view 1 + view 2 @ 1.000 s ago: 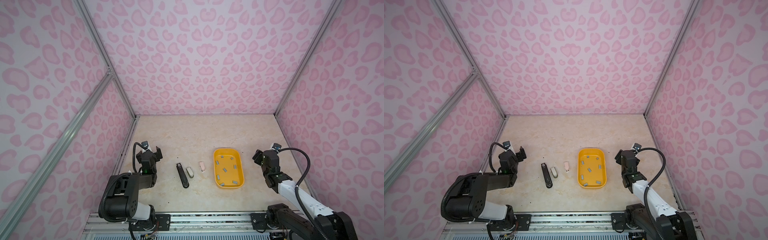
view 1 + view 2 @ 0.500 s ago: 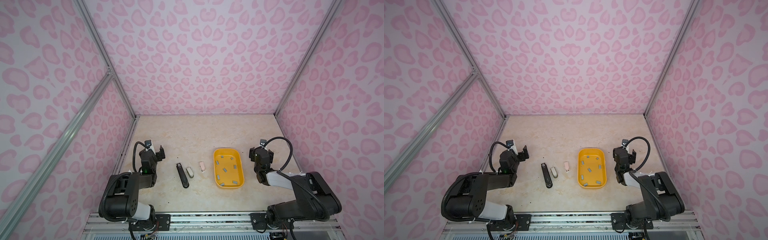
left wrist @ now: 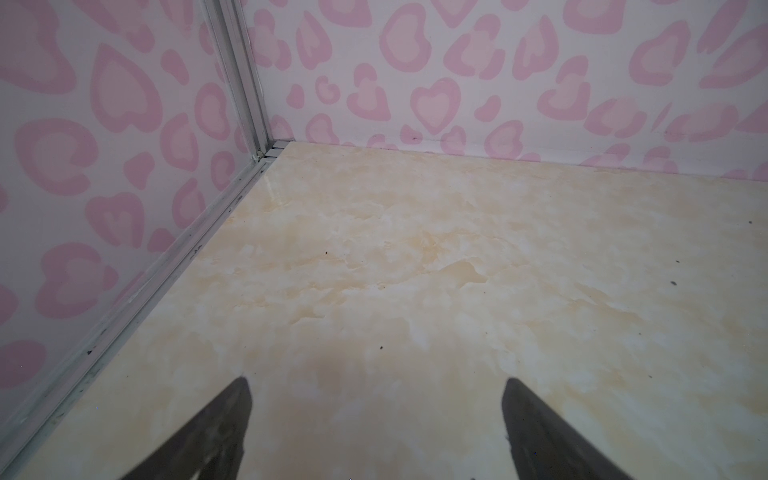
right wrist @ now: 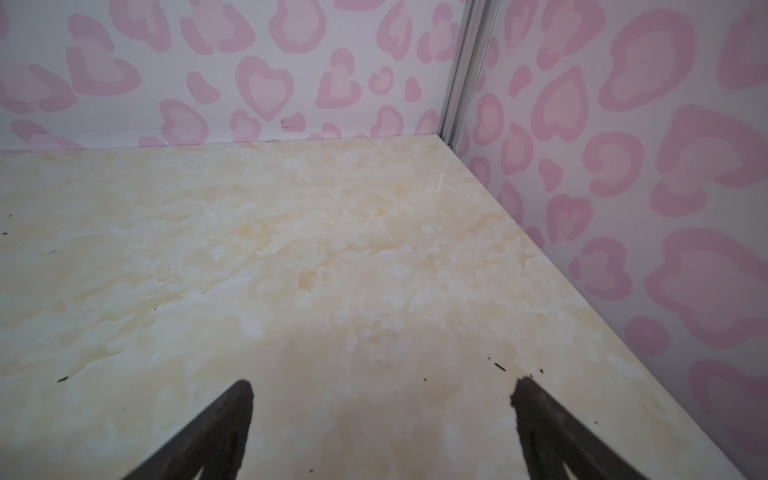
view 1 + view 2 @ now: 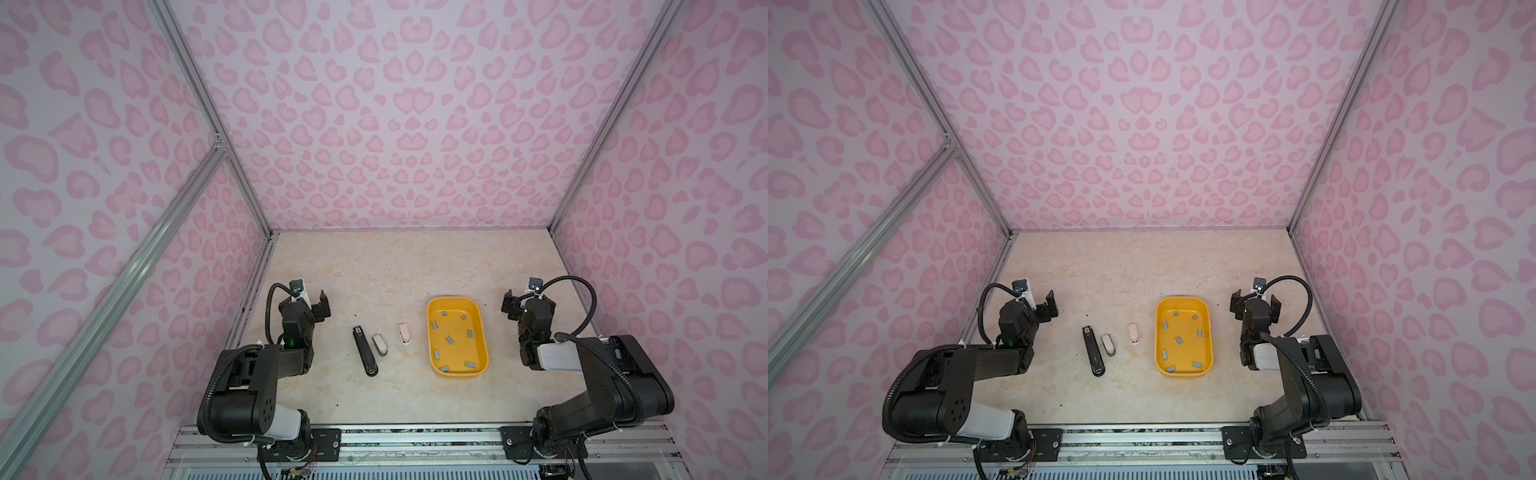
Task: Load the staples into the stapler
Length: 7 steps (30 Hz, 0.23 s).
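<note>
Behind the tray [image 5: 455, 299], the worktop [image 5: 395, 266] runs bare to the back wall [image 5: 395, 124]; we hold both arms' jaws spread, empty, flanking the staplers [image 5: 365, 351] and staples [image 5: 450, 340].

A yellow tray [image 5: 457, 353] is sitting right of centre on the marbled tabletop [image 5: 395, 270]; pink heart-patterned walls [image 5: 395, 124] are enclosing both.

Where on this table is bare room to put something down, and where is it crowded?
The far half of the table, between the tray and the back wall, is bare. So is the near strip in front of the staplers and tray. Crowded: the black stapler, grey stapler and pink stapler lie close together beside the tray.
</note>
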Motion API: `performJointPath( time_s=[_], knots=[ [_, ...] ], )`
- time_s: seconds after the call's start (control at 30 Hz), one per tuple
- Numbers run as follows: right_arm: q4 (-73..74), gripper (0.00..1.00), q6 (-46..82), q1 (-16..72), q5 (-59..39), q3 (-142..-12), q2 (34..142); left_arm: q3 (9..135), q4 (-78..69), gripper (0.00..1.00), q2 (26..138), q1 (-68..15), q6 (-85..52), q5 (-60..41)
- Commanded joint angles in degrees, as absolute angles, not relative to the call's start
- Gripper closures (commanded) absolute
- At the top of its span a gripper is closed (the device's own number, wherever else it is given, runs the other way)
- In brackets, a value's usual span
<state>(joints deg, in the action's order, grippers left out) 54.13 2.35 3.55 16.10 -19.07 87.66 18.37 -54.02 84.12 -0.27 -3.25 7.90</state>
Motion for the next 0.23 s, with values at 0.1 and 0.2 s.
performJointPath(
  time_s=[0.1, 0.2],
  knots=[
    [55.0, 0.03, 2.3, 3.3, 16.1, -19.9, 88.3, 18.8, -56.0, 0.05, 84.3, -0.2, -3.0, 7.7],
    [55.4, 0.03, 2.0, 3.4, 16.2, -19.5, 88.0, 18.8, -56.0, 0.05, 84.2, -0.2, -3.0, 7.7]
  ],
)
